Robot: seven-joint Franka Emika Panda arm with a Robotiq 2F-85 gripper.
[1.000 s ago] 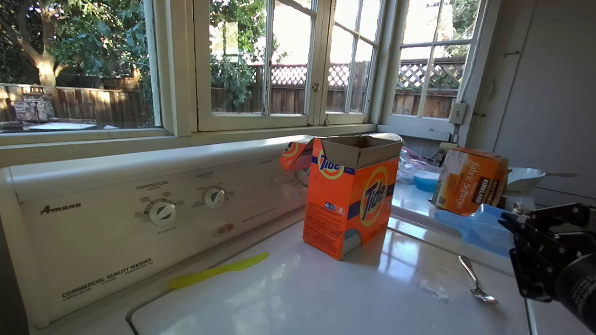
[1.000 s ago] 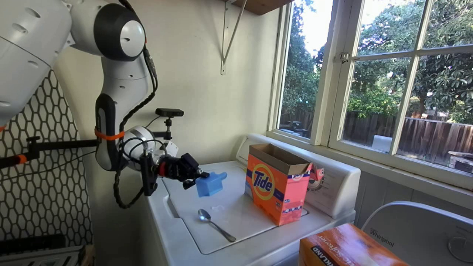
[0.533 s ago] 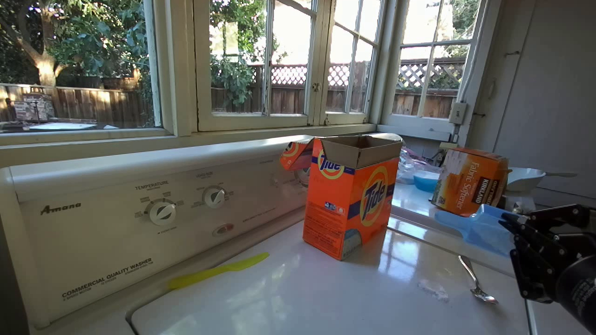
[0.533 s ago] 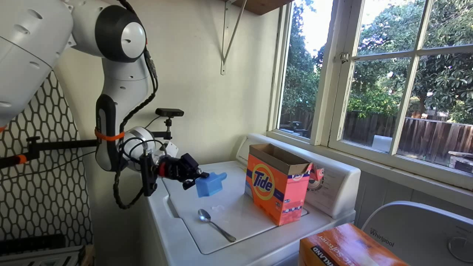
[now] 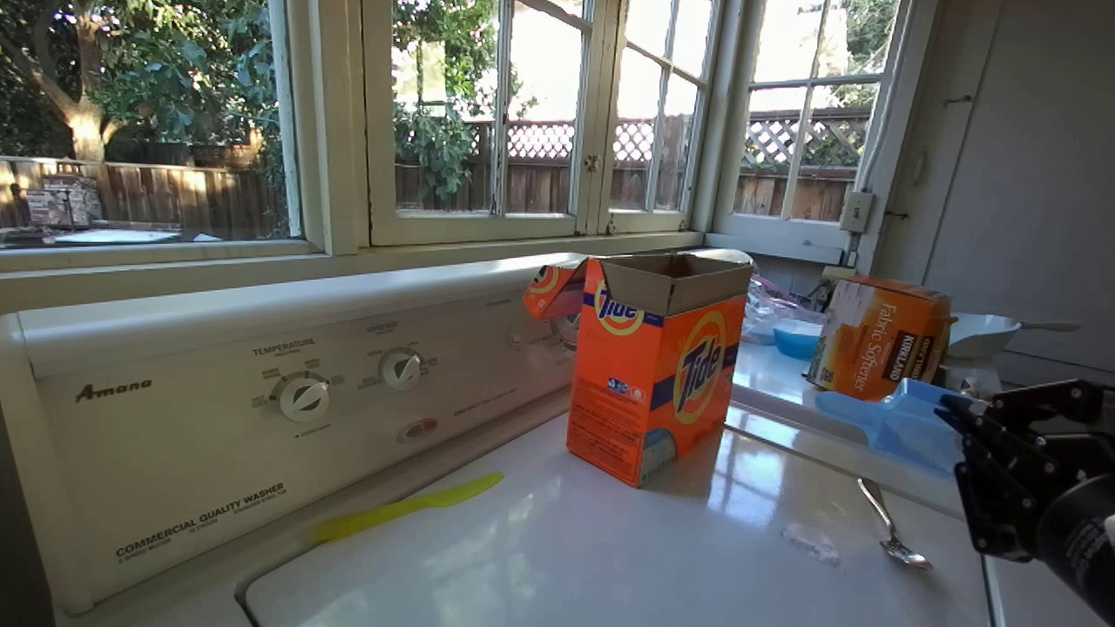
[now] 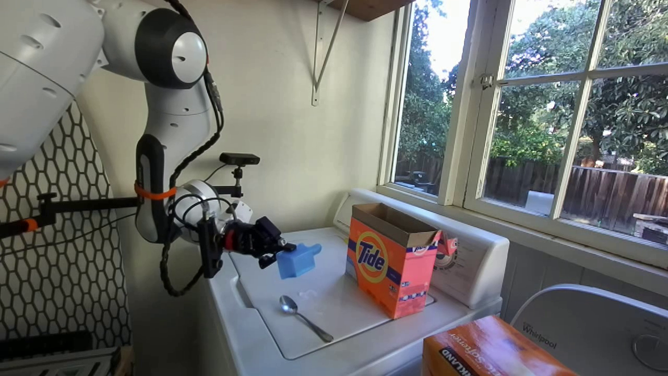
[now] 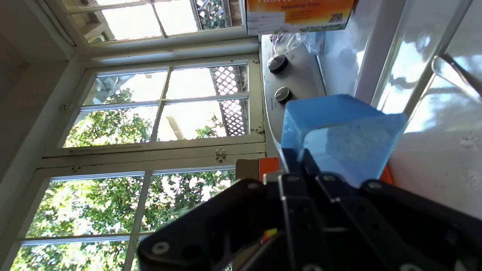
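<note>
We have the gripper [image 7: 300,161] pinched tight, fingers [image 7: 289,161] almost together, gripping the edge of a blue scoop [image 6: 296,262]. Scoop is up in the air over the white washer [image 6: 323,300], apart from the open-topped orange detergent box [image 6: 391,269] standing there. We also see a spoon [image 6: 305,319] and yellow-green utensil [image 5: 405,508] lying on the washer.

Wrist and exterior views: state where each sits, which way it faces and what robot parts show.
Wrist view: behind the gripper, turned sideways, facing the windows past the blue scoop; only the gripper shows.
An exterior view: beside the Amana panel, facing the Tide box; the gripper shows at right.
An exterior view: behind and above the softener box, facing the wall; arm and gripper show at left.
Shared by both exterior views: gripper, blue scoop, Tide box, softener box.
</note>
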